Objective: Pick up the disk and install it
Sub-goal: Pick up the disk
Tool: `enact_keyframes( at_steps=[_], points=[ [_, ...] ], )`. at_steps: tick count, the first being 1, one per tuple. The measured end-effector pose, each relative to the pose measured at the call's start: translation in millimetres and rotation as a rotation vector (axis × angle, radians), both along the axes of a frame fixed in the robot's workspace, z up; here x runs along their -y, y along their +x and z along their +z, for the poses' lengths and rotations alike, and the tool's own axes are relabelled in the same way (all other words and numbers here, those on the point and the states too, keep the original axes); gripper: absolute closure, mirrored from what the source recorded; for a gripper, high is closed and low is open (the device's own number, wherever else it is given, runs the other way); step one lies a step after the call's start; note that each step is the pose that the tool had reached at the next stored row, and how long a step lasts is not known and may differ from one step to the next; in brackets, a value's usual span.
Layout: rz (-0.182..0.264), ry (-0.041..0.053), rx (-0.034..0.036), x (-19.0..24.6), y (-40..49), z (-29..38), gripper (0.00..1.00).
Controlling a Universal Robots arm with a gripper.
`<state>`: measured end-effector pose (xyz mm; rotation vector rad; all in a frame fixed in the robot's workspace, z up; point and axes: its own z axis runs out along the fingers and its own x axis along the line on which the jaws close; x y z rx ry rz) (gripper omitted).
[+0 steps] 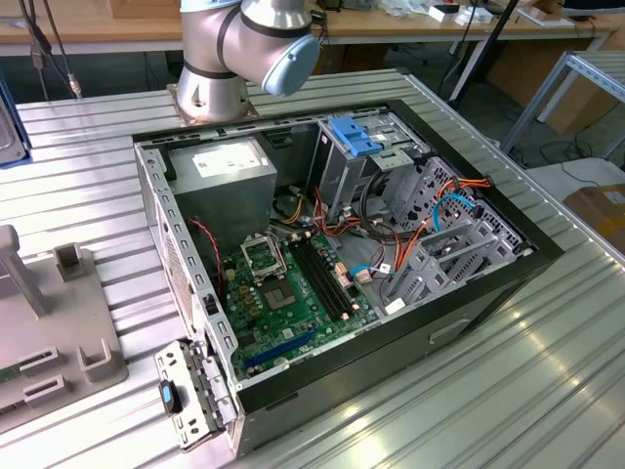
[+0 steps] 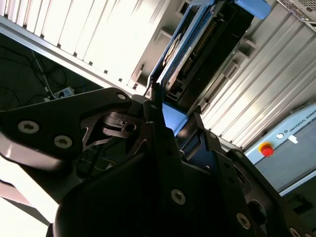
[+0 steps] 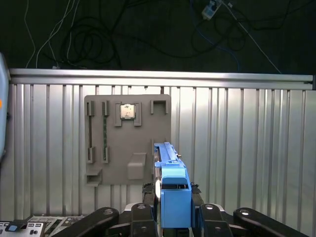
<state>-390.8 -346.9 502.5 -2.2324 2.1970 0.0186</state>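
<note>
The claw (image 3: 174,206) is clamped on the disk (image 3: 170,177), and we see its dark fingers (image 3: 140,212) pressed on either side of the blue carrier frame. The disk is held edge-on over the ribbed metal table (image 3: 247,148). In the second wrist view the claw (image 2: 170,116) grips one end of the disk (image 2: 197,49), and the drive's dark body and its blue edge reach away from the fingers.

In the exterior view the open computer case (image 1: 161,215) lies on its side at the centre of the table (image 1: 88,186). The arm's base (image 1: 234,49) stands at twelve o'clock from the case. Inside, the power supply (image 1: 220,171) fills the eleven o'clock corner. It carries a white label (image 1: 223,159) whose print we cannot read. The green motherboard (image 1: 293,303) lies at six o'clock. A fixed blue bracket (image 1: 354,135) tops the metal cage at one o'clock.

Beyond the disk in the first wrist view, a grey fixture tray (image 3: 127,158) rests on the table with a small chip (image 3: 128,111) seated in it. In the second wrist view, a red button (image 2: 266,148) sits on a light blue box.
</note>
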Motion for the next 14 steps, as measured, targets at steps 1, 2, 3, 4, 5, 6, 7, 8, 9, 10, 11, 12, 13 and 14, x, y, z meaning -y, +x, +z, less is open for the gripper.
enact_keyframes(
  at_steps=[1, 2, 3, 4, 5, 6, 7, 8, 9, 10, 11, 12, 13, 14],
  points=[
    [0.0, 0.0, 0.0001, 0.0, 2.6, 0.0, 0.63],
    [0.0, 0.0, 0.0, 0.0, 4.0, 0.0, 0.63],
    [0.0, 0.0001, 0.0001, 0.0, 5.0, -0.1, 0.63],
    [0.0, 0.0, 0.0, 0.0, 6.5, 0.0, 0.63],
    [0.0, 0.0, 0.0, 0.0, 7.3, 0.0, 0.63],
    [0.0, 0.0, 0.0001, 0.0, 8.0, 0.0, 0.63],
    [0.0, 0.0, 0.0, 0.0, 8.8, 0.0, 0.63],
    [0.0, 0.0, 0.0, 0.0, 8.8, 0.0, 0.63],
    [0.0, 0.0, 0.0, 0.0, 8.9, 0.0, 0.63],
    [0.0, 0.0, 0.0, 0.0, 8.9, 0.0, 0.63],
    [0.0, 0.0, 0.0001, 0.0, 9.5, 0.0, 0.63],
    [0.0, 0.0, 0.0, 0.1, 10.8, 0.0, 0.63],
    [0.0, 0.0, 0.0, 0.0, 11.8, 0.0, 0.63],
    [0.0, 0.0, 0.0001, 0.0, 15.9, 0.0, 0.63]
  ],
)
